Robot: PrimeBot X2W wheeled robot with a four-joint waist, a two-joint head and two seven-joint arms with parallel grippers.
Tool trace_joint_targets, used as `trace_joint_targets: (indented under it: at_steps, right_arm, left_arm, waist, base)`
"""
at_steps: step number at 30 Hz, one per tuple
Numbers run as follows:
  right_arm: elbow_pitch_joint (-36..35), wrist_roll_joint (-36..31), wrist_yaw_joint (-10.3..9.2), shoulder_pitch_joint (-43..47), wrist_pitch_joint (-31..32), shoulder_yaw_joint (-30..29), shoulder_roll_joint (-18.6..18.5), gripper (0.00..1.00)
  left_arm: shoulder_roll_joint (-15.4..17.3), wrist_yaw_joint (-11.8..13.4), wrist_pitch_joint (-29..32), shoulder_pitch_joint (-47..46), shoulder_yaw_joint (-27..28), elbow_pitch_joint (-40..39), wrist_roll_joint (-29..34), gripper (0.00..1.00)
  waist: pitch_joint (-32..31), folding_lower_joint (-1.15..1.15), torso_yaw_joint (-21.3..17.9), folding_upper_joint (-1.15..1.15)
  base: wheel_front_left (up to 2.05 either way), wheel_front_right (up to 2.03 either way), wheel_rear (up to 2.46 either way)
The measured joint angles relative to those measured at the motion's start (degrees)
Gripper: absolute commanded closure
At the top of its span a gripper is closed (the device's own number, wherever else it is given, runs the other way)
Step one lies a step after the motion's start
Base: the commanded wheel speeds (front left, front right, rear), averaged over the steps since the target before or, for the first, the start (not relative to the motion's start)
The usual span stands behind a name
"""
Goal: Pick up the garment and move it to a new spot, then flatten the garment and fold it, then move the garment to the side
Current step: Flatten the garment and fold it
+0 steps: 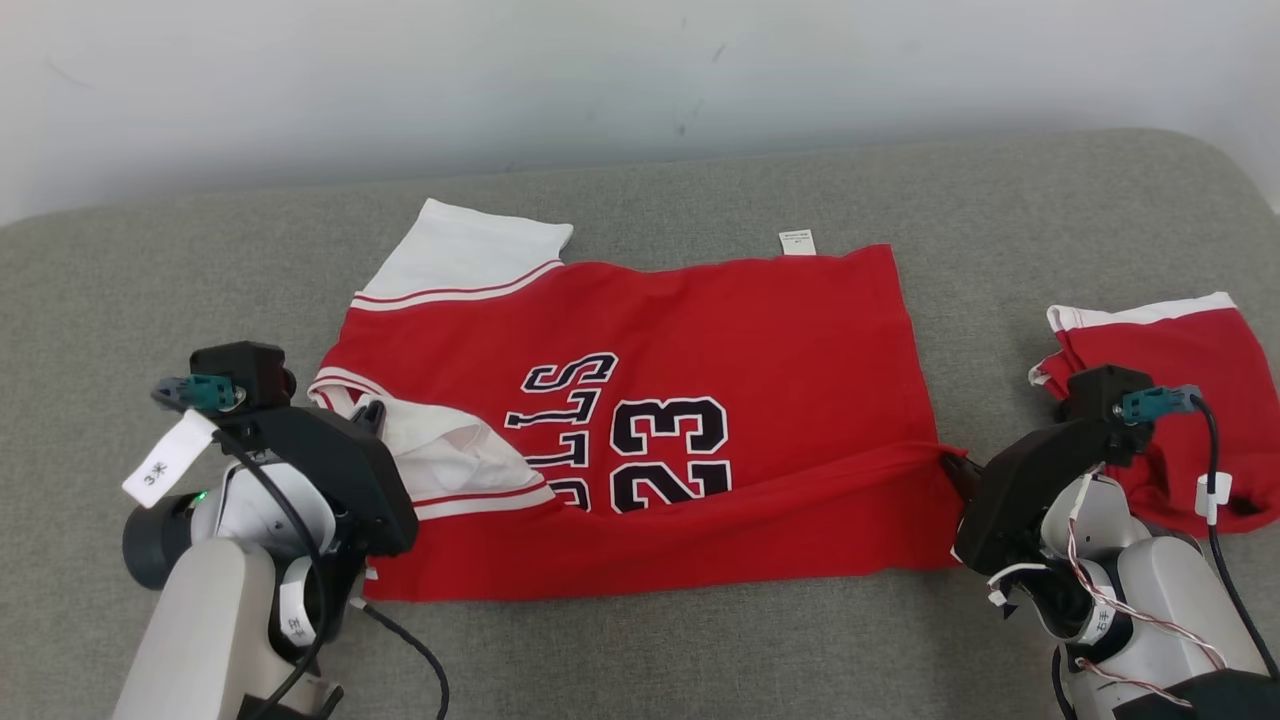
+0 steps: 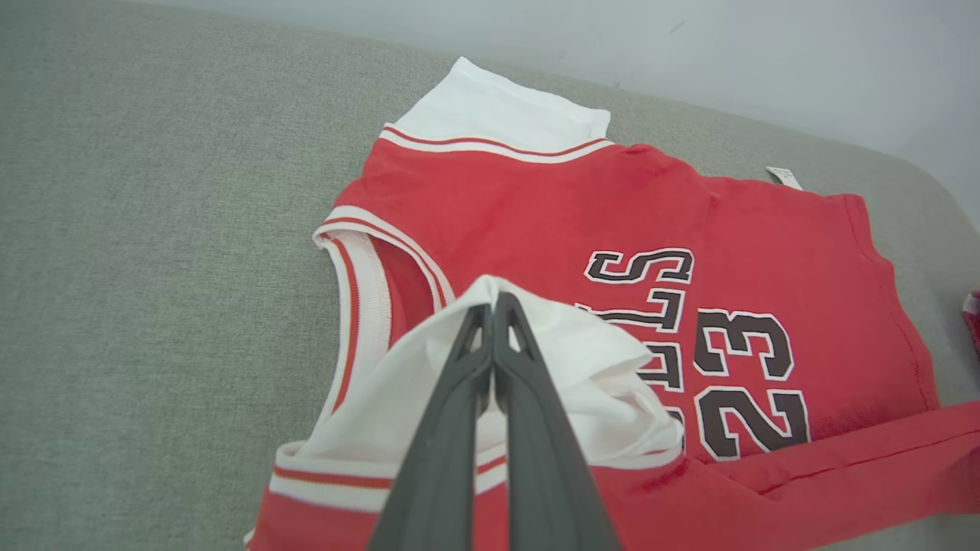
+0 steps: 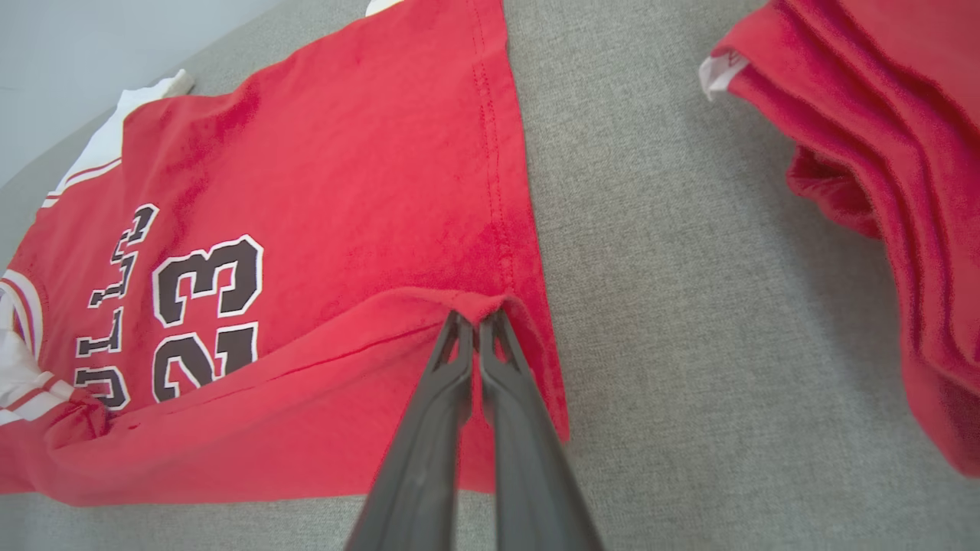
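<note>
Head view: red jersey point(image 1: 760, 330) spread across grey cushion point(image 1: 640, 660), neck end toward robot's left, hem end toward right, near long edge lifted & partly turned over the "23". Grips: left gripper point(image 2: 491, 304) clenched on the near white sleeve point(image 2: 589, 367); right gripper point(image 3: 476, 315) clenched on a pinch at the near hem corner point(image 3: 528, 310). Judged step: first lengthwise fold, flattening apparently done, fold move under way, nearly finished. To do it well: carry both ends away from the body at same pace & same height, keeping the strip btwn them taut enough to stay straight, w/o dragging the bottom layer. Aim to lay the edge parallel to the far edge, approx along the mid-line. Watch the sleeve: bunched at the left grip, likely to land crumpled unless spread before release. Lower first, then let go both sides together. Keep the right arm clear of the second red garment point(image 1: 1170, 350), lying apart at robot's right, to avoid snagging. Check after: no ridge across the print, edges square.
</note>
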Motion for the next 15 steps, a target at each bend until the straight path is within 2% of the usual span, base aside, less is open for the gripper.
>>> trace_joint_targets:
  at_steps: [15]
  right_arm:
    - [8.5, -1.8, -0.09, -3.4, -2.6, 0.0, 0.0, 1.00]
  left_arm:
    - [-1.2, -1.4, -6.1, -5.8, -1.1, 8.6, 0.9, 1.00]
  waist:
    - [1.4, -0.01, 0.6, 0.00]
  base:
    - [0.00, 0.00, 0.00]
